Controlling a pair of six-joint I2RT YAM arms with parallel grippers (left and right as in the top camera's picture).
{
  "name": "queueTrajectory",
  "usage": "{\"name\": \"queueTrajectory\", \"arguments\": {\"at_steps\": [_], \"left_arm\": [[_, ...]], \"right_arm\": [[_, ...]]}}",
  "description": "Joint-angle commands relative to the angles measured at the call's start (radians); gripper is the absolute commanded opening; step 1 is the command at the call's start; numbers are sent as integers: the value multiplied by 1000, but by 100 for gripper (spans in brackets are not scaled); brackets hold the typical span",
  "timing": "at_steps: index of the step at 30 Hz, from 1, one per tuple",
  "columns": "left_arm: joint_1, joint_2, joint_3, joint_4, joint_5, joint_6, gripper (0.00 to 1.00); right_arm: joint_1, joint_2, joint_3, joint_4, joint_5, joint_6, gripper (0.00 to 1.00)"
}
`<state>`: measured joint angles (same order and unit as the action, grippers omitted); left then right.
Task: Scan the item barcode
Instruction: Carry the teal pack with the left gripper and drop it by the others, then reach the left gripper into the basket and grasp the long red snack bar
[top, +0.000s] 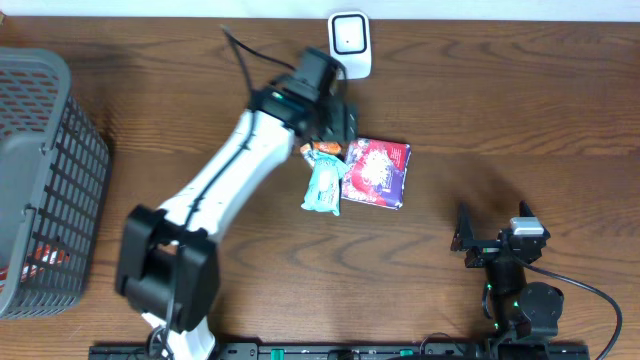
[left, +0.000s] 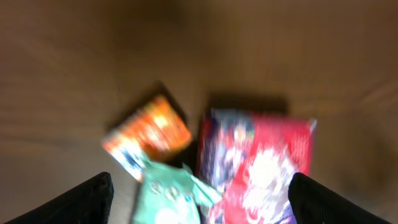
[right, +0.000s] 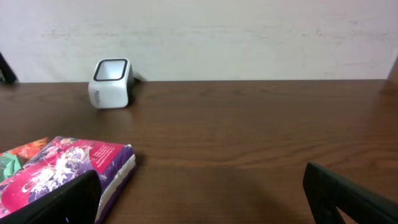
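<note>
Left gripper (left: 200, 180) spread, empty, over my pile (top: 372, 170) just before scanner (top: 350, 40). Teal pouch (top: 323, 186) directly under it, long axis pointing at scanner. Right gripper (right: 202, 174) spread, far from scanner; I'd use left.

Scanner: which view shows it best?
Right wrist. The white scanner sits whole and sharp there, with its dark window face and one side visible. Overhead shows only its top, crowded at the lower left by the left arm. The left wrist view is blurred and does not show it.
</note>
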<state>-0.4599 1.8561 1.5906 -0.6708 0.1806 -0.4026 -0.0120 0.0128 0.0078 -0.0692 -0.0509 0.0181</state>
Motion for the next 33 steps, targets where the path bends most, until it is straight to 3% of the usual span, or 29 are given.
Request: {"name": "queueTrajectory", "arguments": {"at_steps": [1, 6, 8, 11, 15, 21, 25, 30, 33], "left_arm": [[105, -166, 114, 14, -21, 13, 95], [257, -351, 121, -12, -39, 38, 100], [322, -404, 121, -45, -132, 134, 100], [452, -464, 121, -93, -296, 139, 100], [684, -487, 121, -149, -313, 135, 99], [1032, -445, 121, -247, -350, -47, 98], [1187, -388, 109, -314, -351, -173, 98], [1279, -274, 78, -430, -350, -362, 98], [1286, -183, 63, -488, -350, -409, 98]], "right_arm": [[-7, -4, -2, -3, 4, 11, 99], [-7, -4, -2, -3, 4, 11, 99], [-7, -4, -2, -3, 4, 11, 99], [-7, -4, -2, -3, 4, 11, 99], [-7, -4, -2, -3, 4, 11, 99], [-7, -4, -2, -3, 4, 11, 99], [-7, -4, -2, -3, 4, 11, 99], [-7, -4, -2, -3, 4, 11, 99], [-7, -4, -2, -3, 4, 11, 99]]}}
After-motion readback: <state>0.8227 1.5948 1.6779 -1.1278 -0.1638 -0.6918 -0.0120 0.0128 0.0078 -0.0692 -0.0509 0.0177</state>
